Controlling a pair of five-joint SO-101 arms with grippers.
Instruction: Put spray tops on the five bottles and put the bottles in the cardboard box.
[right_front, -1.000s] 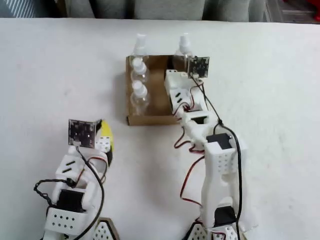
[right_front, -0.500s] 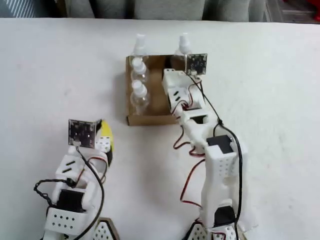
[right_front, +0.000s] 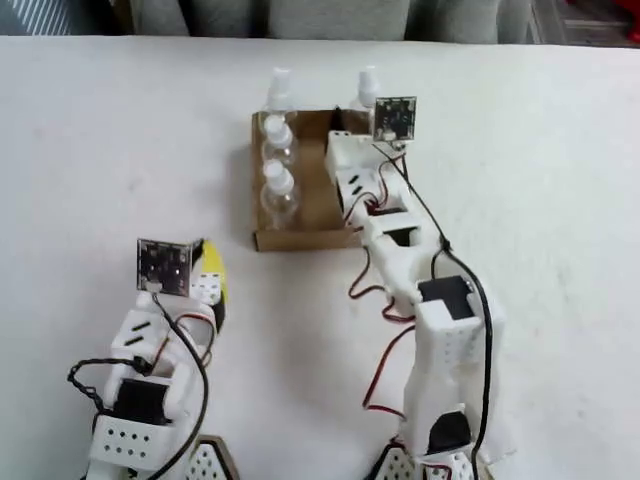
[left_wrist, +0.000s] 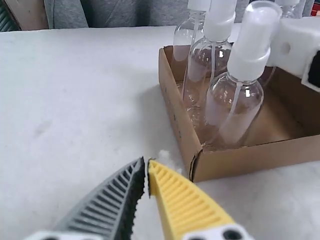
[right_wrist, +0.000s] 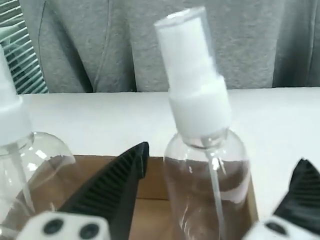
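The left gripper (left_wrist: 146, 167) is held low over the counter (right_front: 120, 130), fingers closed on nothing. Three capped bottles (right_front: 280, 195) are stood along the left side of the cardboard box (right_front: 300, 240). At its far right corner, another bottle (right_wrist: 205, 165) is straddled by the right gripper's (right_wrist: 222, 157) open fingers. It is judged light, slick and easily tipped, and should be clasped on the round body, not the spray top (right_wrist: 192, 85).

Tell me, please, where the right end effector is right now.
In the high view, the right end effector is over the far right corner of the cardboard box, open either side of a spray-topped bottle standing there.
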